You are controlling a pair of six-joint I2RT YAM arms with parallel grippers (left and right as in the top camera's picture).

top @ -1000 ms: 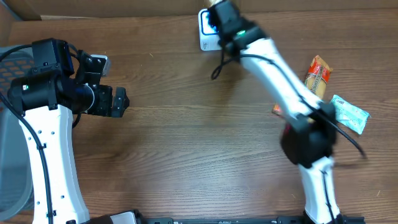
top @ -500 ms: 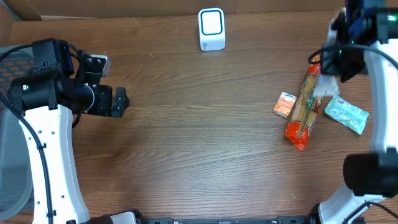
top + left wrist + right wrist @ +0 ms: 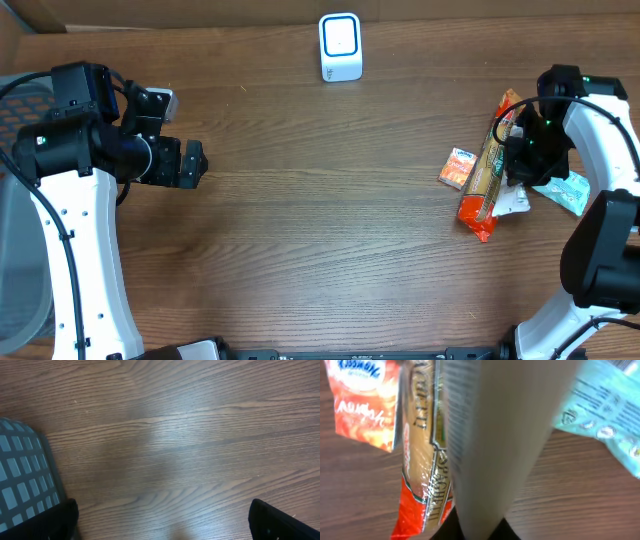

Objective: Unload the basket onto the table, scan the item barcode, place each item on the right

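Wooden table, right gripper beside spaghetti pack

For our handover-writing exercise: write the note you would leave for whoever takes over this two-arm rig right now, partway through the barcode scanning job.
Left gripper: open, empty, over bare table at the left.
Right gripper: over the pile at the right, a pale flat item at its fingers; grip unclear.
Scanner: far edge, middle, nothing in front of it.
Items: spaghetti packet, small orange packet beside it, pale blue pouch further right.
Done: not shown.
Left: bring an item's barcode to the scanner.
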